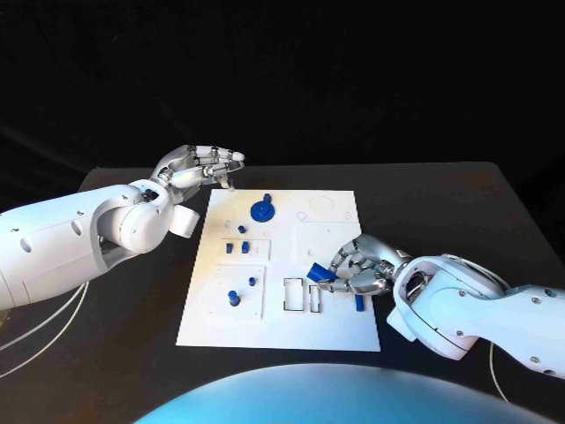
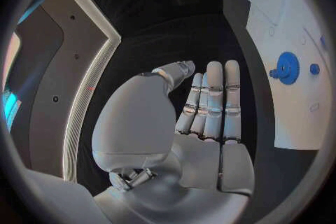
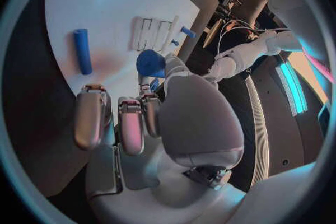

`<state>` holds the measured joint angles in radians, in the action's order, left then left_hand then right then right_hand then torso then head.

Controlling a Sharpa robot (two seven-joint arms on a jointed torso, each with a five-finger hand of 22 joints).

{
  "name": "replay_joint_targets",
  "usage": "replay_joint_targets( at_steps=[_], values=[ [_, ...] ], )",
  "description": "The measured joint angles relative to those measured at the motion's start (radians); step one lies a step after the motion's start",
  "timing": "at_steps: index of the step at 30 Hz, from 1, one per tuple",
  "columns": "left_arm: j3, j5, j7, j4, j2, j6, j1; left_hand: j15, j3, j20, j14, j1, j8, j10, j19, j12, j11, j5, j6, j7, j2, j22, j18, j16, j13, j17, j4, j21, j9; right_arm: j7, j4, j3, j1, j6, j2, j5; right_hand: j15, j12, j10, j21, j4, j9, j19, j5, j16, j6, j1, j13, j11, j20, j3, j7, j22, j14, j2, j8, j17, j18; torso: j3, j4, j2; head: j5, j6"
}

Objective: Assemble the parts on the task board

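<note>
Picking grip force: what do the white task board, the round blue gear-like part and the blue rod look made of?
White task board: looks like matte rigid plastic, flat with crisp cut-outs; can't confirm. Round blue gear-like part: likely moulded or printed plastic, uniform saturated colour, no metallic shine. Blue rod: same dull blue, probably plastic too.

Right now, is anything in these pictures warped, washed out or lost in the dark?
Head view: the task board is bright against a black table and black background, and its pale detail washes out. Left wrist view: fisheye bending curves the board's edge; the left hand is evenly lit. Right wrist view: the right hand casts a soft shadow on the board beside the blue rod.
</note>
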<state>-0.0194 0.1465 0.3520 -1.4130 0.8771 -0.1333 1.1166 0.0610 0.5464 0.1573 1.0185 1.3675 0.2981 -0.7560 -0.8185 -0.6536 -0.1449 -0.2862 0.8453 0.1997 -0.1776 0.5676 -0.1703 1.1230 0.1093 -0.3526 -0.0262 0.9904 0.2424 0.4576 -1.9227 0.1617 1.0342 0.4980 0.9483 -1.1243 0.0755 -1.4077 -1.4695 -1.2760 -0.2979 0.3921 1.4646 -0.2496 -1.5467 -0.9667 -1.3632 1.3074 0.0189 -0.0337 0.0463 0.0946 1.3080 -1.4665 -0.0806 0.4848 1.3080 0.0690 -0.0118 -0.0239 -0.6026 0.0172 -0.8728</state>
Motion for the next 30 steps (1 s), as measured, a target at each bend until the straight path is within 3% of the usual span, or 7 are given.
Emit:
replay_joint_targets(
  at_steps=[5, 8, 16, 30],
  values=[
    [0.0, 0.0, 0.0, 0.0, 0.0, 0.0, 0.0, 0.0, 0.0, 0.0, 0.0, 0.0, 0.0, 0.0, 0.0, 0.0, 0.0, 0.0, 0.0, 0.0, 0.0, 0.0, 0.0, 0.0, 0.0, 0.0, 0.0, 0.0, 0.0, -0.002, 0.015, 0.0, -0.001, -0.006, -0.031, 0.024, 0.0, 0.0, 0.0, 0.0, 0.0, -0.002, 0.0, 0.001, -0.004, 0.0, 0.036, 0.0, 0.0, 0.0, 0.0, 0.0, 0.0, 0.0, 0.035, -0.012, 0.0, 0.0, 0.0002, 0.0, 0.0, 0.002, 0.0],
    [0.0, 0.0, 0.0, -0.001, -0.001, 0.0, 0.0, 0.0, 0.0, 0.0, 0.0, 0.0, 0.0, 0.0, 0.0, 0.0, 0.0, 0.0, 0.0, 0.0, 0.0, 0.0, 0.0, 0.0, 0.0, 0.0, 0.0, 0.0, 0.0, -0.003, 0.025, 0.0, -0.007, -0.016, -0.052, 0.038, 0.002, -0.021, 0.003, 0.0, -0.012, -0.002, 0.001, 0.001, -0.004, -0.004, 0.092, 0.0, 0.003, 0.001, 0.012, 0.004, 0.0, 0.002, 0.044, -0.014, 0.0, 0.0, 0.0002, 0.0002, 0.0, 0.004, 0.0],
    [0.0, 0.0, -0.001, -0.002, -0.001, 0.001, 0.0, 0.0, 0.0, 0.0, 0.0, 0.0, 0.0, 0.0, 0.0, 0.0, 0.0, 0.0, 0.0, 0.0, 0.0, 0.0, 0.0, 0.0, 0.0, 0.0, 0.0, 0.0, 0.0, -0.004, 0.044, 0.001, -0.025, -0.055, -0.096, 0.066, 0.007, -0.055, 0.004, -0.004, -0.007, -0.001, 0.0, 0.0, -0.004, -0.014, 0.177, 0.0, 0.005, 0.007, 0.035, 0.014, 0.0, 0.0, 0.054, -0.014, 0.0, 0.0, 0.0003, 0.0009, 0.0, 0.007, 0.0],
    [0.0, 0.0, -0.002, -0.005, 0.003, 0.001, 0.0, 0.0, 0.0, 0.0, 0.0, 0.0, 0.0, 0.0, 0.0, 0.0, 0.0, 0.0, 0.0, 0.0, 0.0, 0.0, 0.0, 0.0, 0.0, -0.001, 0.0, 0.0, 0.0, 0.005, 0.077, 0.001, -0.035, -0.09, -0.133, 0.083, 0.007, -0.063, 0.001, -0.004, 0.0, -0.001, 0.0, 0.0, -0.004, -0.016, 0.187, 0.001, 0.008, 0.007, 0.041, 0.013, 0.0, 0.0, 0.057, -0.016, 0.0, 0.0, 0.0009, 0.0015, 0.0, 0.012, 0.0]
  ],
)
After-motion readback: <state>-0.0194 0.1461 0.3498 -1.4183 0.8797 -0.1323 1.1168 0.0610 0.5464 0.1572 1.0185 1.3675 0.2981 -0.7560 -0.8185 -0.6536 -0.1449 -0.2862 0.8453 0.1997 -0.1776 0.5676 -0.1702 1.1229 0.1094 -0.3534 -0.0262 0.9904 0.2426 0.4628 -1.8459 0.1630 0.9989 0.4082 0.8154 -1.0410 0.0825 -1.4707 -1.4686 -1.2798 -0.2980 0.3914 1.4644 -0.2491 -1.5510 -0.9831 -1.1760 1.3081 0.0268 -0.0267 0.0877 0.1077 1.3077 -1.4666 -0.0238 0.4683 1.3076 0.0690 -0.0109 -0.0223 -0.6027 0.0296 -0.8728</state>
